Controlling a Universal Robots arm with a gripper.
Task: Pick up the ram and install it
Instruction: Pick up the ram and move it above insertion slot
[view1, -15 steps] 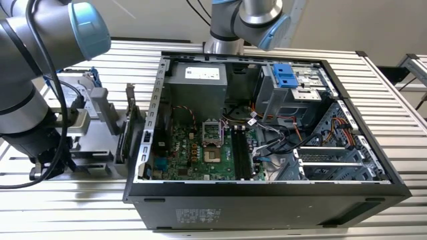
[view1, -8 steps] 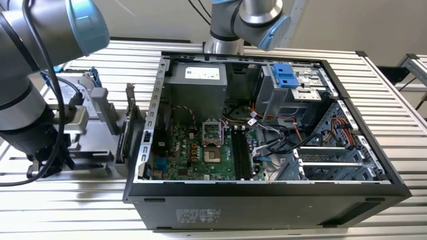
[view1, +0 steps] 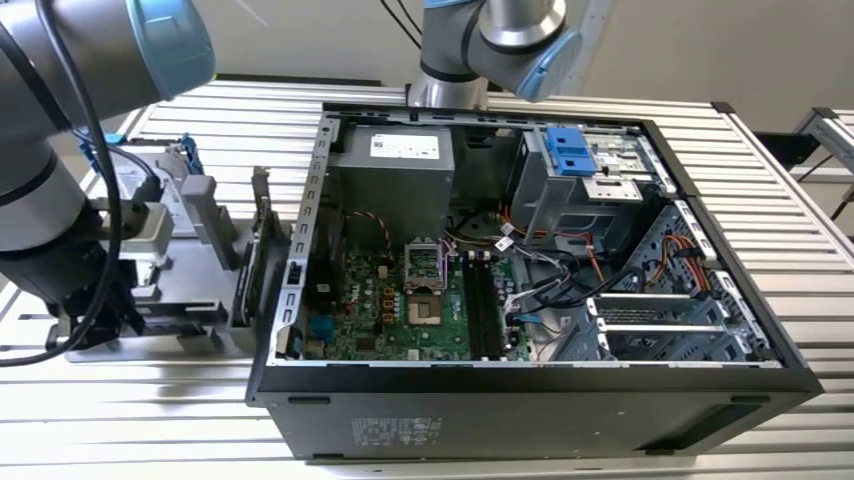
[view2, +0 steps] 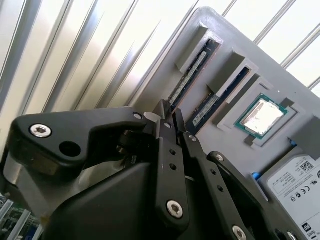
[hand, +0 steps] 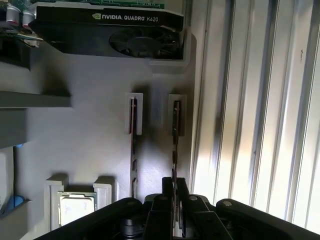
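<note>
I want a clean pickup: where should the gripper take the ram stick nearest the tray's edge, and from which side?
Take the ram stick by its long top edge, around mid-length, coming straight down from above, squeezing across its two flat faces. It stands on edge in the grey tray, with a second stick close beside it, so only that edge looks free.

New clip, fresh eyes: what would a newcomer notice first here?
An open computer case sits in the middle of the exterior view, the arm reaching down to a grey tray at that view's left. In the first wrist view the end effector is closed around the middle of the ram, which stands on edge in a tray slot beside a second stick.
</note>
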